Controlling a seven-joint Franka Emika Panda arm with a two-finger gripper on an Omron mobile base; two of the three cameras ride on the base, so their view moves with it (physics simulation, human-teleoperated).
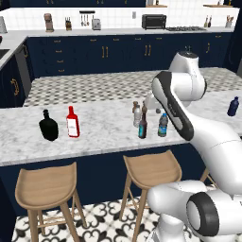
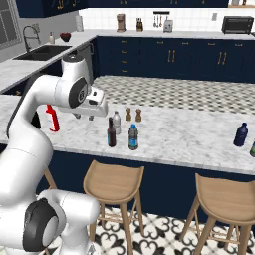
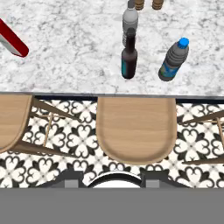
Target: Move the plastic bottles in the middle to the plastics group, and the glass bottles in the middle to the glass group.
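Three bottles stand mid-counter while the arm hangs above the counter's near edge, its jaws wide open and holding nothing.

Left base view: on the marble counter point(image 1: 104, 130) the dark glass bottle point(image 1: 142, 125) stands upright between the clear water bottle point(image 1: 136, 114), just behind it, and the blue-label water bottle point(image 1: 163, 125) to its right; the squat black bottle point(image 1: 48, 125) and the red bottle point(image 1: 72, 122) stand together far left, the navy bottle point(image 1: 233, 106) far right. Right base view: the gripper point(image 2: 83, 116) hangs left of the middle trio, with two brown shakers point(image 2: 133, 115) behind them. Hand view: the dark glass bottle, both water bottles and a wooden stool point(image 3: 136, 129) lie below.
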